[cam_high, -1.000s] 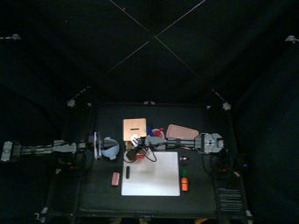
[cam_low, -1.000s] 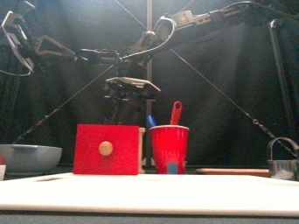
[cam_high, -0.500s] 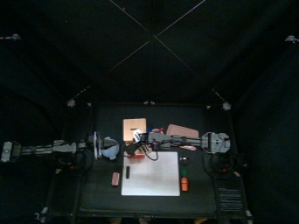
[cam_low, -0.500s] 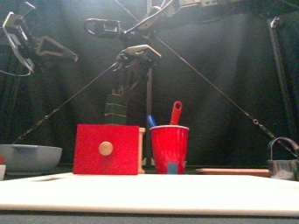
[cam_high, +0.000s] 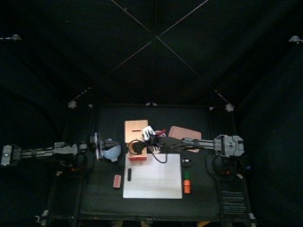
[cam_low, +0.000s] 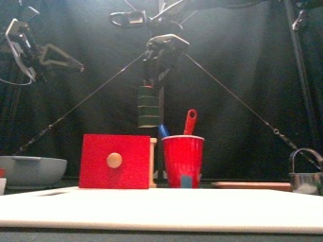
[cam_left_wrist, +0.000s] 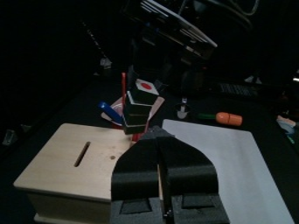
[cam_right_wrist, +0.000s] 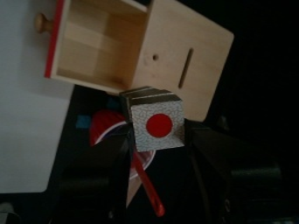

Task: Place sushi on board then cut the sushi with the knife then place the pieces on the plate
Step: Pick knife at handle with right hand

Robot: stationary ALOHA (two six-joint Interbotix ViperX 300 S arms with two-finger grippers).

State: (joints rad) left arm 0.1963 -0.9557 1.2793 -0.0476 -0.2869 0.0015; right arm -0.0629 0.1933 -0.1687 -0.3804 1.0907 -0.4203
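Right arm reaches past the middle. My right hand (cam_low: 154, 64) grips the sushi roll (cam_low: 150, 99) upright, high above wooden box (cam_low: 116, 161) and red cup (cam_low: 183, 163); left hand (cam_left_wrist: 159, 150) seemingly closed.

Overhead light leaves a pale glow on the back curtain (cam_low: 252, 57), the white cutting board (cam_high: 155, 175) brightest, the bench (cam_high: 101, 204) near black.

Dark green sushi roll (cam_low: 150, 99), its speckled white end marked with a red dot. Pale wooden box (cam_low: 116, 161) with red drawer front. Red cup (cam_low: 183, 161) holds a blue knife (cam_low: 161, 130) and a red knife (cam_low: 190, 121). Blue-grey bowl (cam_low: 32, 170). White cutting board (cam_low: 164, 210). Pink tray (cam_high: 183, 133).
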